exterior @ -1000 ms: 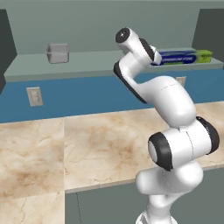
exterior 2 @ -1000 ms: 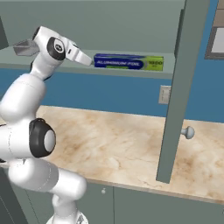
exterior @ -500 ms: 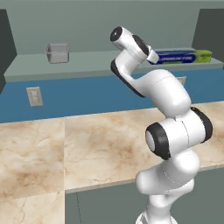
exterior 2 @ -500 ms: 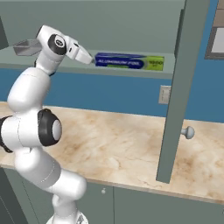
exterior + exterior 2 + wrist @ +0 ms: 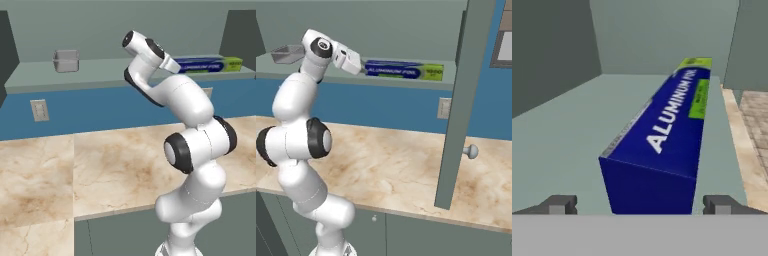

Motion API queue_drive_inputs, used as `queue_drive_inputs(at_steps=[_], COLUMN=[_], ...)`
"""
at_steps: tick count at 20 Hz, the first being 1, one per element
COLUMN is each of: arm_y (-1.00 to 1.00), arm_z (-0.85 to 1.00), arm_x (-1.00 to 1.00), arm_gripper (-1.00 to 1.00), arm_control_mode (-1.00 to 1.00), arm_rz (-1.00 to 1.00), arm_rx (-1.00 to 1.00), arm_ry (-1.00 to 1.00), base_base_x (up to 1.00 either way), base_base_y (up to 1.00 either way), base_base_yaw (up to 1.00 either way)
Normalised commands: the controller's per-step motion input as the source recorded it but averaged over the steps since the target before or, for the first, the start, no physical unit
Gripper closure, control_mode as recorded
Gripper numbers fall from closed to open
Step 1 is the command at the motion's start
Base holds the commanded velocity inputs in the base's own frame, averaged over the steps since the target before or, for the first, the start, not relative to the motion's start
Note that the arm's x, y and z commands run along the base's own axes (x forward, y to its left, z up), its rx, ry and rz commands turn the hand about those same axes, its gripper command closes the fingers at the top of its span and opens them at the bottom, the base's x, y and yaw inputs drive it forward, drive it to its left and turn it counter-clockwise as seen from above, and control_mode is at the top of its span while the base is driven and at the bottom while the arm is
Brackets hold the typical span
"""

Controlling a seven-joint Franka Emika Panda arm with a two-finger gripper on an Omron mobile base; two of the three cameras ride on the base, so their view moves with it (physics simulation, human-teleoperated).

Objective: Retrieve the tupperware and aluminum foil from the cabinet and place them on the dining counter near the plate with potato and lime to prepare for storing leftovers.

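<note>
The aluminum foil, a long dark-blue carton with a yellow-green far end, lies on the cabinet's pale shelf. My gripper is open, its fingertips standing either side of the carton's near end without pinching it. From the base, the gripper sits at the left end of the foil; in the left base view the gripper meets the foil. The tupperware, a small grey open-topped box, rests further left on the shelf, also the tupperware. The dining counter and plate are out of view.
The cabinet door hangs open to the right of the arm, edge-on. Below the shelf runs a marble wall counter with a blue backsplash and wall outlets. A round knob shows beside the door.
The hand has edged deeper into the cabinet at the foil's near end, and the arm's elbow has swung. Its jaws have stayed wide. Foil and tupperware have not moved.
</note>
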Motion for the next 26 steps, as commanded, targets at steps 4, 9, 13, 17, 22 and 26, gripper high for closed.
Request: queue_drive_inputs(at_steps=[4,9,13,17,22,26], arm_y=[-0.26,-0.32,-0.34,-0.09,0.03,0.48], arm_z=[-0.02,-0.01,-0.12,-0.18,-0.10,-0.16], arm_x=[0.00,0.00,0.00,-0.03,-0.50,-0.96], arm_gripper=[-1.00,-1.00,1.00,1.00,1.00,1.00], arm_control_mode=[-1.00,-1.00,-1.00,-1.00,-1.00,-1.00], arm_rz=[-0.21,-0.20,-0.16,-0.02,0.13,0.25], arm_rx=[-0.01,0.00,0.00,0.00,-0.01,-0.12], arm_ry=[-0.04,-0.05,-0.03,0.00,0.00,0.00], base_base_x=[0.00,0.00,0.00,0.00,0.00,0.00], base_base_y=[0.00,0.00,0.00,0.00,0.00,0.00], base_base_yaw=[0.00,0.00,0.00,0.00,0.00,0.00])
